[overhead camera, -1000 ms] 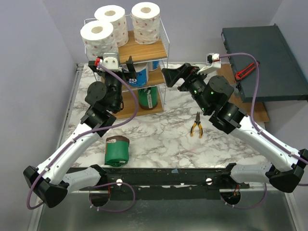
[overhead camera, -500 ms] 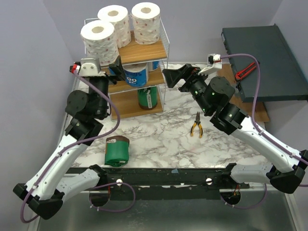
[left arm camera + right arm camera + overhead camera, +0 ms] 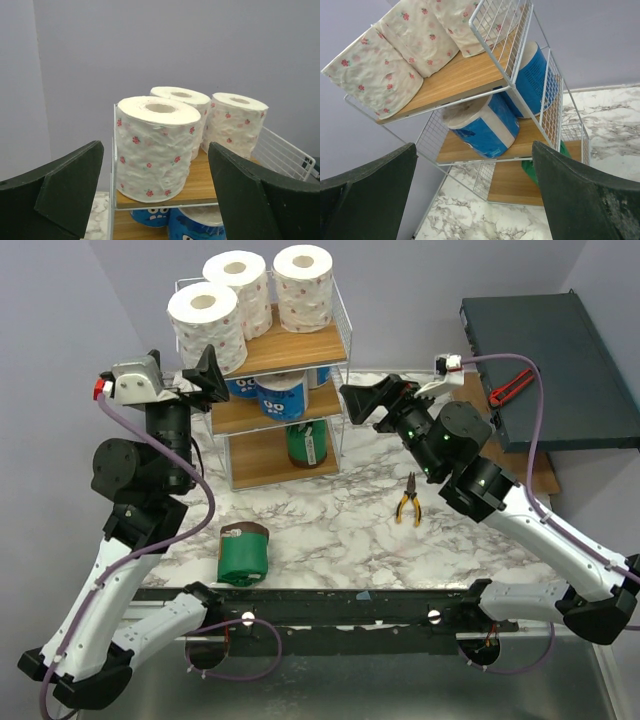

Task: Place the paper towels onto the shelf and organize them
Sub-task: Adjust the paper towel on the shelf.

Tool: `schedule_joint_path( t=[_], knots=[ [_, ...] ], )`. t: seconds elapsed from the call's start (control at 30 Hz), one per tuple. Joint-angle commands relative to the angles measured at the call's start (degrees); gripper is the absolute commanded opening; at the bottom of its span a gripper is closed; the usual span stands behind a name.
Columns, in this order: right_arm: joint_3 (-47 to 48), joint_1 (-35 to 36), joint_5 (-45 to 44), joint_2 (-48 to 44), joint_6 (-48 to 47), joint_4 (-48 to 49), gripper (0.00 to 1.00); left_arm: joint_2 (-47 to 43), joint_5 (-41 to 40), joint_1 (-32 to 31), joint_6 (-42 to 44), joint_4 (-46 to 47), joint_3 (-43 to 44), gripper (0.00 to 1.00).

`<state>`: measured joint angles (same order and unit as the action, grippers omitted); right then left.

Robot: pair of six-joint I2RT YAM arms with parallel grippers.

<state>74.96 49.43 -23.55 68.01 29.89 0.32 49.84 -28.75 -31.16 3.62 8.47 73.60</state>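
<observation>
The shelf [image 3: 300, 344] stands at the back of the marble table. Three white speckled paper towels [image 3: 207, 325] stand on its top board. Three blue rolls [image 3: 282, 396] sit on the middle tier and a green one [image 3: 307, 443] on the bottom. Another green roll [image 3: 244, 553] lies on the table near the arm bases. My left gripper [image 3: 185, 365] hovers open and empty left of the top tier, facing the nearest white roll [image 3: 156, 147]. My right gripper [image 3: 365, 400] is open and empty to the right of the shelf [image 3: 455, 77], looking at a tilted blue roll [image 3: 480, 127].
Yellow-handled pliers [image 3: 407, 502] lie on the marble right of centre. A dark flat box [image 3: 545, 355] sits at the far right with a red-handled tool [image 3: 510, 387] at its edge. A purple wall rises close behind the shelf.
My left arm has pulled back from the middle tier, risen and swung left to the height of the top tier. The right arm has barely moved.
</observation>
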Motion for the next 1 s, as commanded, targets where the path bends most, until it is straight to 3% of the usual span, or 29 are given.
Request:
schedule_joint_path(
  t=[0.0, 0.97],
  knots=[
    [-1.13, 0.15, -0.74, -2.00, -0.96, 0.06, 1.00, 2.16, 1.51, 2.18, -0.81, -2.38, 0.40, 0.89],
    [-2.45, 0.15, -2.55, -3.32, -3.09, -0.22, 1.00, 10.54, 2.97, 7.07, -2.35, 0.91, -0.49, 0.92]
  ],
)
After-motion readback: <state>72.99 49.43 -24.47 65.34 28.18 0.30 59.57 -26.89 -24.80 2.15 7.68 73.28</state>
